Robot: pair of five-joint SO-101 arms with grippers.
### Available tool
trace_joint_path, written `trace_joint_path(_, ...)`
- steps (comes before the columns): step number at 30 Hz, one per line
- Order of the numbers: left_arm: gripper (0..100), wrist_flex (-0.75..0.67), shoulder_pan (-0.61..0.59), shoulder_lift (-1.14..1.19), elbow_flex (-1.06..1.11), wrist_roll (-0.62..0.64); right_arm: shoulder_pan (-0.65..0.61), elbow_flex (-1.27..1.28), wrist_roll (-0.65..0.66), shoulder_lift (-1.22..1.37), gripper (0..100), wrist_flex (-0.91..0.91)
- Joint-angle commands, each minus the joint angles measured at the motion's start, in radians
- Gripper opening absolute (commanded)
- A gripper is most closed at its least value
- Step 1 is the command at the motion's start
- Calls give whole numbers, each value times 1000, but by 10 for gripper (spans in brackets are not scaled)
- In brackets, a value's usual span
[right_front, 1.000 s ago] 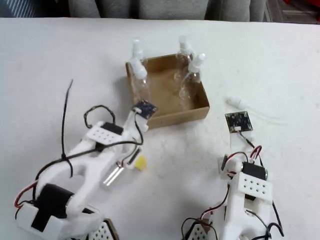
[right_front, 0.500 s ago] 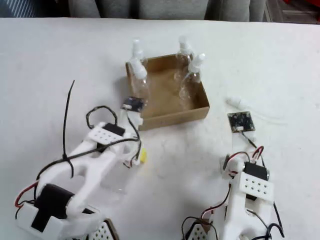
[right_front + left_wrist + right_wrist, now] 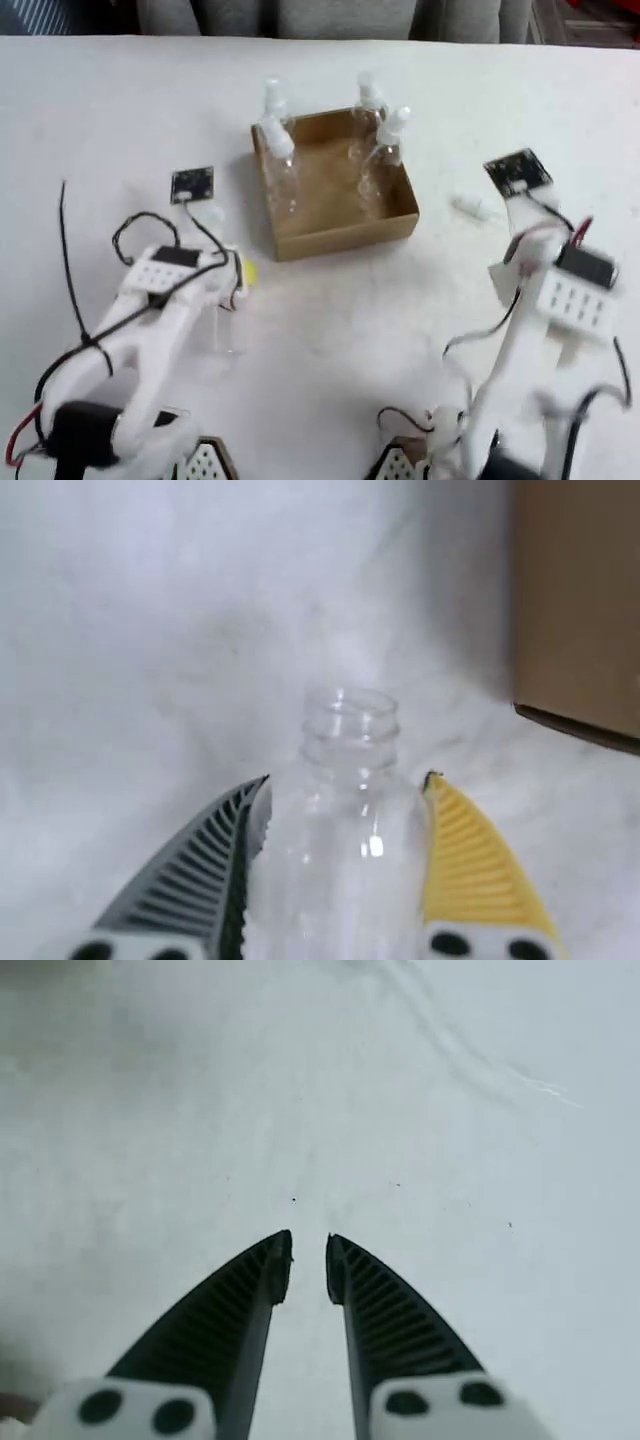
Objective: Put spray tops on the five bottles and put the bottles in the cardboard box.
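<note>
My left pincer (image 3: 347,778) is clamped on a clear plastic bottle (image 3: 350,730). Its grey ribbed finger presses one shoulder and its yellow finger the other. The bottle is see-through, with a threaded neck and an open mouth, and it has no top on it. The neck sticks out just past the fingertips. I cannot tell whether the bottle touches the white surface (image 3: 120,100) below it.

The brown open cardboard box (image 3: 340,228) sits ahead of this pincer, off to the yellow finger's side and close by.

In the box I count four more clear bottles (image 3: 283,165), each fitted with a white spray top, two along each side wall. That makes five bottles: four topped and one bare.

One loose white spray top (image 3: 470,205) lies on the surface on the far side of the box from the left pincer, near the front of my right arm.

My right pincer (image 3: 308,1240) has its two black fingers drawn together with only a thin slit between the tips, gripping nothing, above bare surface
</note>
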Motion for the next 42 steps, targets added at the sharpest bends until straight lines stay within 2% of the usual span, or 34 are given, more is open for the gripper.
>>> trace_joint_path(1, 20, -66, -13, -79, 26, 6, -16, -310, 164, 245, 36, 142)
trace_joint_path(6, 20, -68, -18, -77, 23, -3, -24, -640, 328, 532, 36, 260)
trace_joint_path(8, 20, -64, -18, -77, 23, -60, -38, -740, 358, 627, 36, 291)
trace_joint_path(11, 20, -61, -16, -79, 23, -107, -76, -873, 361, 740, 56, 332)
trace_joint_path(18, 20, -64, -12, -79, 25, -114, -148, -1083, 365, 918, 191, 364)
trace_joint_path(24, 20, -68, -12, -79, 25, -115, -166, -1178, 450, 1076, 197, 361)
trace_joint_path(36, 20, -68, -10, -79, 25, -115, -162, -1557, 451, 1400, 197, 343)
trace_joint_path(42, 20, -68, -10, -79, 25, -115, -163, -1648, 471, 1486, 195, 355)
